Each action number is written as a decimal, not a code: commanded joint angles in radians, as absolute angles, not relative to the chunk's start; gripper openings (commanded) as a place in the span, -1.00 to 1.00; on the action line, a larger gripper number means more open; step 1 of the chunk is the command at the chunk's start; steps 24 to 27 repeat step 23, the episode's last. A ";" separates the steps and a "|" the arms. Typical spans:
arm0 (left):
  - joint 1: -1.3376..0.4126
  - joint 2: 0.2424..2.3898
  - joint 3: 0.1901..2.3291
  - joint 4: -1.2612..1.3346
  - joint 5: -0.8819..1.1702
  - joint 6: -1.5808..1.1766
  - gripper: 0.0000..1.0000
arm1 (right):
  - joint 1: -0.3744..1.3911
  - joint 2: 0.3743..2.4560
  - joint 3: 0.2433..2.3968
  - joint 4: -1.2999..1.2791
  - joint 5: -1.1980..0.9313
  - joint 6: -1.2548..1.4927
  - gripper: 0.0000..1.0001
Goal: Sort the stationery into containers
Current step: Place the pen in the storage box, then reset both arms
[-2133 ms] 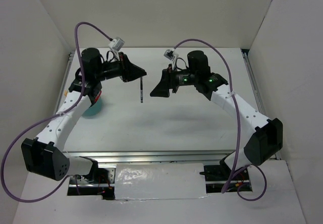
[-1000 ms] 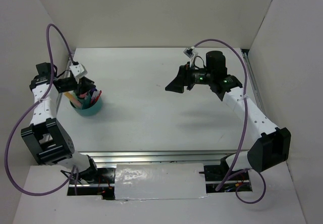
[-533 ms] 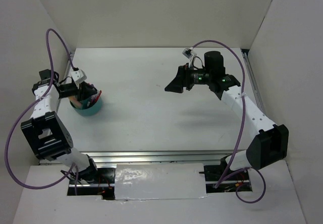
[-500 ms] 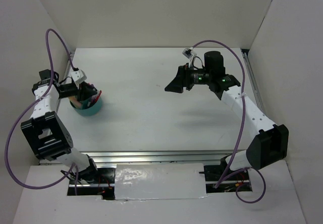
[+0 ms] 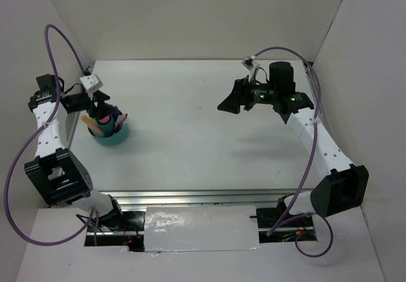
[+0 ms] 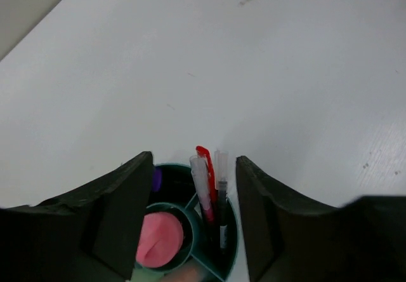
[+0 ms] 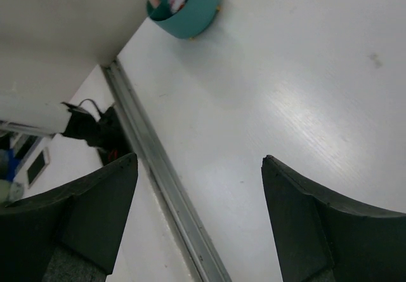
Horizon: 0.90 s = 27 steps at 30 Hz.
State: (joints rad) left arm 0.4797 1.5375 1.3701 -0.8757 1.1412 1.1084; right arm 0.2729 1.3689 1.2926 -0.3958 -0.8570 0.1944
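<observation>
Stationery (image 5: 105,122) all stands in teal cup (image 5: 116,138), at far-left part of surface (image 5: 190,148), close to L side wall. Left wrist view shows cup is split into compartments. Pink highlighter (image 6: 160,239) is in the round centre one, red pen (image 6: 203,162) w/ a couple of thin pale and dark pens in the outer section to its right, and sth purple (image 6: 157,179) in the outer section on the left. Rest of contents cut off by frame edge, can't count.

Left end effector (image 6: 195,158) hangs directly over cup, jaws apart. Pen tips poke up into the gap but w/ clear space to both fingers (image 6: 120,212), so released, not gripping. Right end effector (image 5: 229,102) hovers well apart from cup over middle of surface, slightly right of centre, jaws wide, nothing in them.

Progress: no loose pens or markers visible on surface in any view, so sorting looks done or v. nearly done. Only one container in sight. Left to do, my guess: lift L arm away w/o snagging pen tips, then park both arms.
</observation>
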 commanded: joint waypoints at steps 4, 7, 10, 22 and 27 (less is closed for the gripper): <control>0.183 1.424 1.606 -0.930 0.651 0.606 0.47 | 0.158 1.210 1.322 -0.597 -0.624 -0.059 0.75; 0.025 1.370 1.538 -0.888 0.450 0.462 0.98 | 0.117 1.129 1.260 -0.640 -0.461 -0.124 0.84; -0.128 1.286 1.392 -0.835 0.323 0.382 0.99 | 0.069 1.028 1.163 -0.640 -0.375 -0.158 1.00; -0.301 0.993 1.016 -0.594 0.081 0.086 0.99 | -0.063 0.635 0.803 -0.592 -0.293 -0.235 1.00; -0.299 0.982 1.014 -0.603 0.093 0.095 0.99 | -0.064 0.620 0.792 -0.589 -0.296 -0.235 1.00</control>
